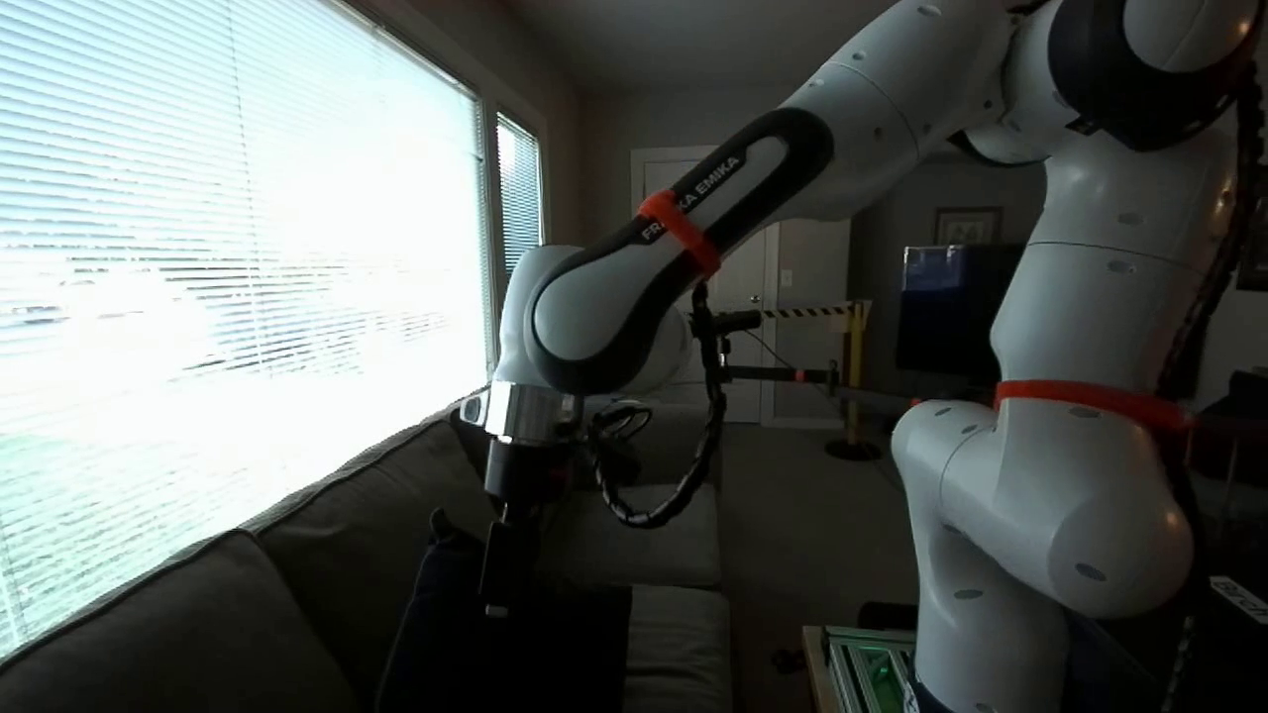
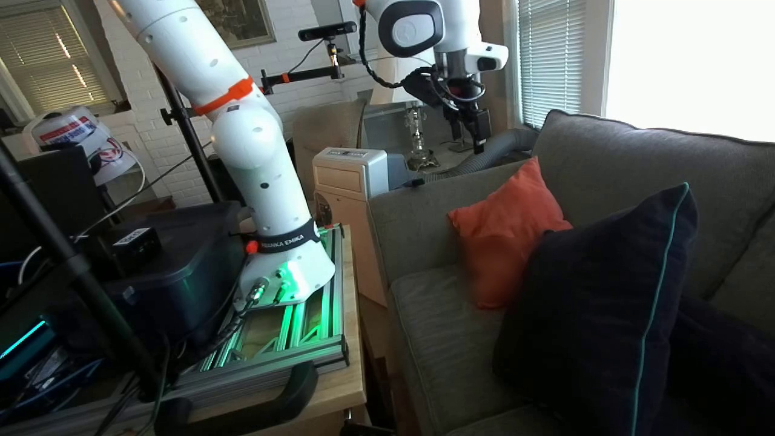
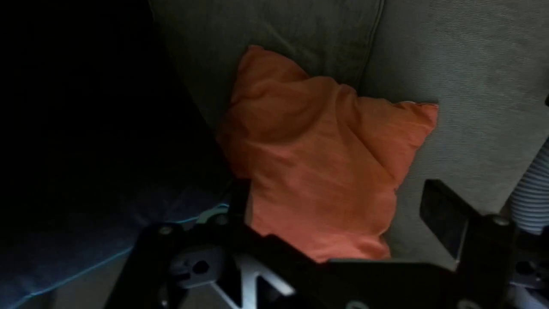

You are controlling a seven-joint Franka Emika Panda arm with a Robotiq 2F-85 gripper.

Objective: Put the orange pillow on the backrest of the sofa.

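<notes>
"Where do we find the pillow (image 2: 507, 233)?"

"We see it on the sofa seat (image 2: 439, 330), reddish-orange and wrinkled, tilted up into the corner where the armrest (image 2: 433, 209) meets the backrest (image 2: 654, 151). The backrest is long, grey-brown and padded."

"What is next to the pillow?"

"A dark cushion (image 2: 596, 303), propped up at a slant, with a thin teal line along its edge. It hides one side of the pillow from us; whether the two touch, we cannot tell."

"And the gripper (image 3: 337, 197)?"

"It hangs fingertips down, higher than the pillow and apart from it. In the wrist view we see the jaws wide apart, the black fingers (image 3: 444, 216) at either side and the orange fabric showing beyond the gap."

"What carries it?"

"A white arm (image 2: 254, 142) that rises from a wooden-topped stand (image 2: 336, 384), its base lit green. In both exterior views we see it bend over toward the sofa seat, with orange bands (image 1: 681, 236) around it."

"How is the light?"

"A bright window (image 1: 297, 297) with blinds runs behind the backrest. Against it, in that exterior view, we see the room in deep shadow."
</notes>
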